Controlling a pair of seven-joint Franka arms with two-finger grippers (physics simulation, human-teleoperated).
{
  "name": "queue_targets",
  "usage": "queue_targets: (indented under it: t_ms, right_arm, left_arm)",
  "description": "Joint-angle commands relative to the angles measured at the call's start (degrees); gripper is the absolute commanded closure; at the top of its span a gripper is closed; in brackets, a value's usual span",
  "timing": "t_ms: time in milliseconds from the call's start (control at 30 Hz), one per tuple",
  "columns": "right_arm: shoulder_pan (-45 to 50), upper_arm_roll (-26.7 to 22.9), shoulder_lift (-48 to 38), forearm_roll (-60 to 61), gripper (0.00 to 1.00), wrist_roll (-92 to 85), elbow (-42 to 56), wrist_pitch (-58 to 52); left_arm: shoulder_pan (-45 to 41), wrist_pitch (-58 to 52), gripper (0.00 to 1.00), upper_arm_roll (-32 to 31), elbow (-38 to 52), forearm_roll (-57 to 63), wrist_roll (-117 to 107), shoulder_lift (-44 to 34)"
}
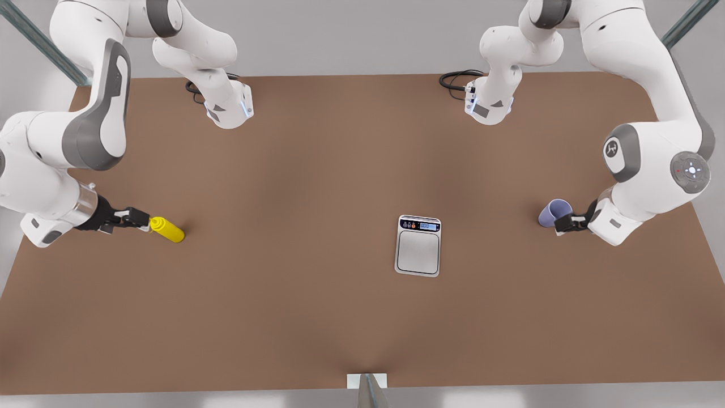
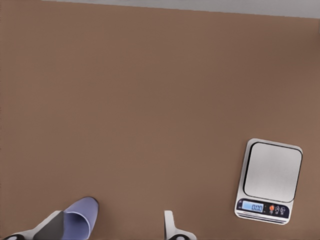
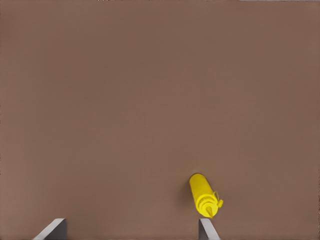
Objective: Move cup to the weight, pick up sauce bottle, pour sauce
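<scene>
Front view, right of frame: left pincer (image 1: pixel 562 222) spread beside upright cup (image 1: pixel 554 212), right pincer (image 1: pixel 145 221) spread at bottle (image 1: pixel 167 229) nozzle; either could skid away.

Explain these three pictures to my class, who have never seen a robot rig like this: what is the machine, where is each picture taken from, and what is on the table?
These are simulator renders of two white robot arms, each ending in a two-finger gripper. The front view looks down on a brown table from a camera off the arms. The other two pictures come from cameras on the arms' wrists.

Three things are on the table. A silver kitchen scale sits near the middle with nothing on its plate. A yellow sauce bottle lies on its side at the front view's left. A lavender cup is at the front view's right.

The right gripper is open at the bottle's nozzle end. The left gripper is open with the cup between its fingers. Nothing is gripped yet.
</scene>
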Motion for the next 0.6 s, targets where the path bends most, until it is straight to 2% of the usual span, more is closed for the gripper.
queue_targets:
  t_ms: [0, 133, 333, 467, 567]
  right_arm:
    - [0.0, 0.0, 0.0, 0.0, 0.00, 0.0, 0.0, 0.0]
    - [0.0, 0.0, 0.1, -0.1, 0.00, 0.0, -0.1, 0.2]
    - [-0.5, 0.0, 0.8, -1.7, 0.00, -0.1, -0.1, 0.1]
    - [-0.6, 0.0, 1.0, -2.0, 0.00, -0.1, -0.3, 0.2]
    - [-0.7, 0.0, 1.6, -2.1, 0.00, -0.1, -0.4, 0.2]
  left_arm:
    - [0.0, 0.0, 0.00, 0.0, -0.1, 1.5, 0.0, 0.0]
    - [0.0, 0.4, 0.00, 0.3, -4.5, 1.5, 0.6, -0.3]
    - [0.0, 8.4, 0.00, 3.3, -17.6, 1.0, 0.6, -2.6]
    - [0.1, 8.5, 0.00, 4.4, -18.7, 1.0, 0.3, -2.4]
    - [0.1, 13.5, 0.00, 4.5, -23.8, 0.8, -2.2, -2.7]
